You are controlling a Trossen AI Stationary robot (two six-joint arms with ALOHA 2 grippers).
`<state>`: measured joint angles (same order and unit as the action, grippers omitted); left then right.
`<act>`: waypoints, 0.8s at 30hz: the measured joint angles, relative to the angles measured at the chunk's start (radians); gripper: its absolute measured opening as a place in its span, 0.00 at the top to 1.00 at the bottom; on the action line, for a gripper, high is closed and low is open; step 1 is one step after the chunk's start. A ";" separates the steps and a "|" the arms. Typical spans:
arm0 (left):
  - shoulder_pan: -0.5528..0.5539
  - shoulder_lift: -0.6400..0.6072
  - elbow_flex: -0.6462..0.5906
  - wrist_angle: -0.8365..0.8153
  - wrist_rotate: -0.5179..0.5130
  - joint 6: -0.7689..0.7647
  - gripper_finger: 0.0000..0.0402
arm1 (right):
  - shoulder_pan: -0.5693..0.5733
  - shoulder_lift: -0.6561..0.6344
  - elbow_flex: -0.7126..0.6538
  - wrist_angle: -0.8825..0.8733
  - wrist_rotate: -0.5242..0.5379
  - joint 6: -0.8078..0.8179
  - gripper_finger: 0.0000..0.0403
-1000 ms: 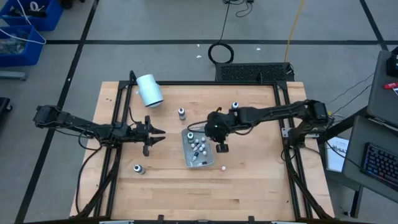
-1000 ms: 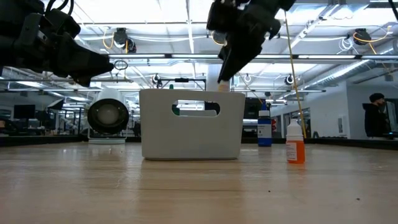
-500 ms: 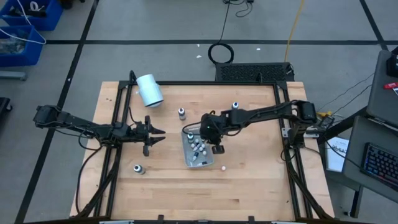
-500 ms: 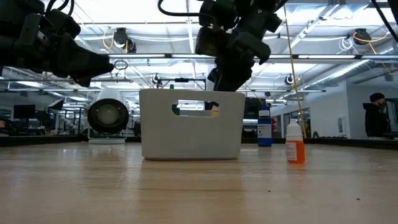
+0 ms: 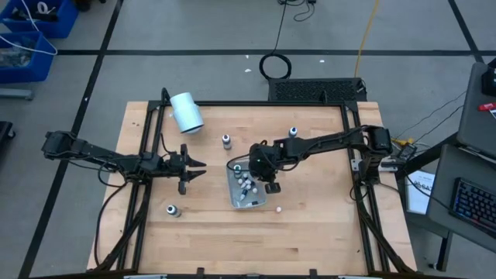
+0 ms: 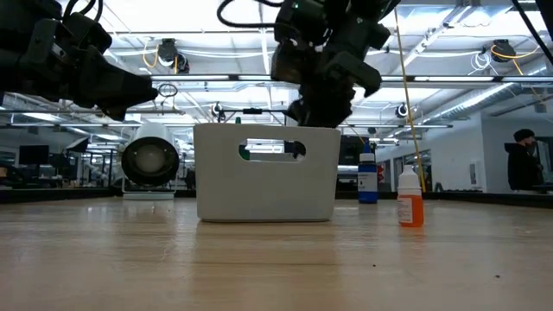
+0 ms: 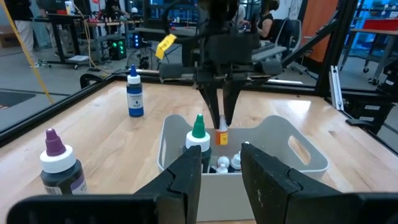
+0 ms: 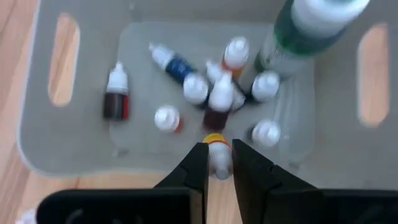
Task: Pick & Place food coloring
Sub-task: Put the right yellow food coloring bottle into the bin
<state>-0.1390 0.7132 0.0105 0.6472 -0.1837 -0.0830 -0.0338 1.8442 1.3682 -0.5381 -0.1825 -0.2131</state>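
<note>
My right gripper (image 5: 265, 175) hangs over the whitish bin (image 5: 235, 198) near the table's middle, shut on a tiny food coloring bottle (image 8: 217, 154) with an orange-yellow band. Several more small bottles (image 8: 196, 87) lie in a heap on the bin's floor, and a bigger green-topped bottle (image 7: 198, 128) stands among them. My left gripper (image 5: 197, 164) waits open, left of the bin, pointing at it. Loose bottles stand on the wood: a purple-topped one (image 7: 58, 163), a blue one (image 7: 134, 93) and an orange one (image 6: 409, 199). My right gripper pinches the tiny bottle between its two fingers (image 8: 198, 163), coming from above and pointing down. In the left wrist view the bottle's orange part (image 7: 222, 137) sticks out below the fingertips, inside the bin's rim. I cannot tell whether it touches the bottles beneath.
A big white cylinder (image 5: 186, 112) lies on its side near the far left corner. Single bottles stand at the far side (image 5: 226, 141) (image 5: 293, 133) and near left (image 5: 172, 210); a small orange bottle with a white cap stands beside the bin. Bare wood stretches along the near edge.
My right gripper has stayed above the bin, hardly moving sideways. It has sunk, carrying the small bottle down until the bin's wall hides the bottle in the low view. The fingers stayed shut on it.
</note>
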 joint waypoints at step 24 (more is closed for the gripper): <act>0.000 0.000 0.000 0.000 0.000 0.000 0.71 | 0.000 0.092 0.005 -0.004 0.047 -0.035 0.91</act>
<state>-0.1392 0.7132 0.0105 0.6472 -0.1841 -0.0834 -0.0334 1.9366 1.3727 -0.5424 -0.1352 -0.2485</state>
